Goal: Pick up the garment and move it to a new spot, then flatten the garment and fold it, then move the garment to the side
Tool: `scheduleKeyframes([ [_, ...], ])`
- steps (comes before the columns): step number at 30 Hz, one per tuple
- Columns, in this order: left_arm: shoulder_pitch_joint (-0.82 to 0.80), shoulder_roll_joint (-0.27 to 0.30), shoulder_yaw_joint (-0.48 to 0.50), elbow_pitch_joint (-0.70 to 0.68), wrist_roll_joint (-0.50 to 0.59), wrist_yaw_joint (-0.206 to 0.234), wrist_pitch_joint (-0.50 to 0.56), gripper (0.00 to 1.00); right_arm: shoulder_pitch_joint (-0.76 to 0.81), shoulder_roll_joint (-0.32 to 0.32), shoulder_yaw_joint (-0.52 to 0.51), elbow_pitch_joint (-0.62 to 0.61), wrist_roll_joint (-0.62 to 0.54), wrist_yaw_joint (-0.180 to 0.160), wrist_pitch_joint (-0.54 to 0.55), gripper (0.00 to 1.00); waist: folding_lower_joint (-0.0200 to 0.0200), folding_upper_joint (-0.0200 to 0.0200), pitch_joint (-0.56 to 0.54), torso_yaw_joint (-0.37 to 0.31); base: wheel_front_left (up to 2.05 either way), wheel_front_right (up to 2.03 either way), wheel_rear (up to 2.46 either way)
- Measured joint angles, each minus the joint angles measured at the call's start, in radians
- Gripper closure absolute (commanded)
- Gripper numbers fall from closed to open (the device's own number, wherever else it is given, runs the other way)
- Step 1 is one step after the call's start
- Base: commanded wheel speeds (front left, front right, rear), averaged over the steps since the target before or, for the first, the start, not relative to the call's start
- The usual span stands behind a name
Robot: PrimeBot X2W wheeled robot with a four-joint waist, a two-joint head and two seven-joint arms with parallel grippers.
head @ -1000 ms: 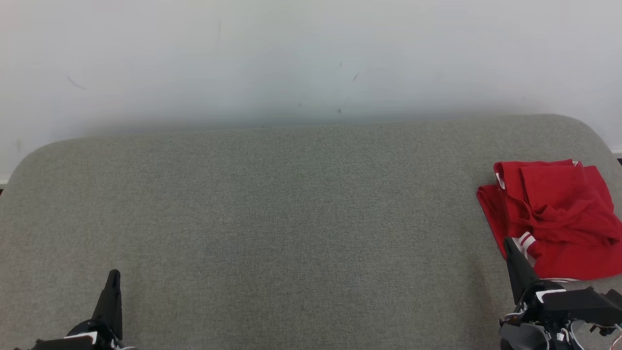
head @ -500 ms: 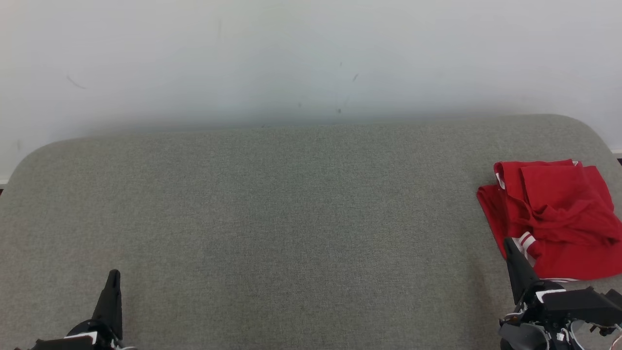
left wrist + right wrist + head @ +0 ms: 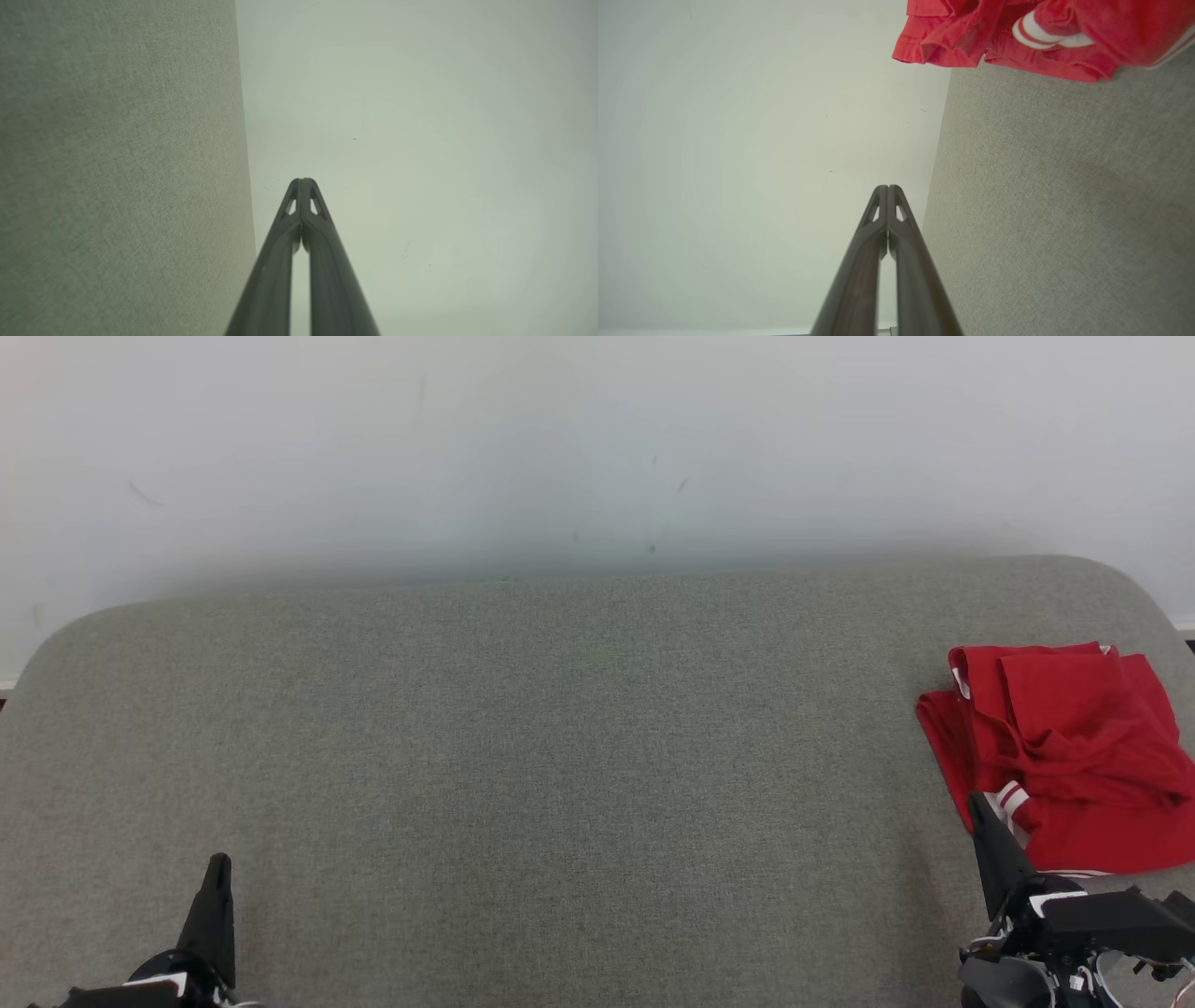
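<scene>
The garment (image 3: 1074, 747) is red with white stripe trim and lies folded in a rumpled heap at the far right of the grey upholstered surface (image 3: 560, 756). Its hem and a striped cuff hang in at the top of the right wrist view (image 3: 1017, 42). My right gripper (image 3: 976, 803) is shut and holds nothing, its tip just in front of the garment's near left corner. My left gripper (image 3: 219, 863) sits at the lower left, also shut and holding nothing. In each wrist view the two dark fingers meet at their tips (image 3: 302, 179) (image 3: 887, 186).
A pale wall (image 3: 597, 448) rises behind the upholstered surface, whose back corners are rounded. The grey cloth stretches wide between the two grippers. The garment lies close to the surface's right edge.
</scene>
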Motion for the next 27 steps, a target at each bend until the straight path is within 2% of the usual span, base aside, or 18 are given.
scheduleKeyframes([
  [27,0.000,0.000,0.000,0.000,0.000,0.000,0.000,1.00,0.000,0.000,0.000,0.000,0.000,0.000,0.000,1.00,0.0000,0.0000,0.000,0.000,0.00,0.00,0.00],
])
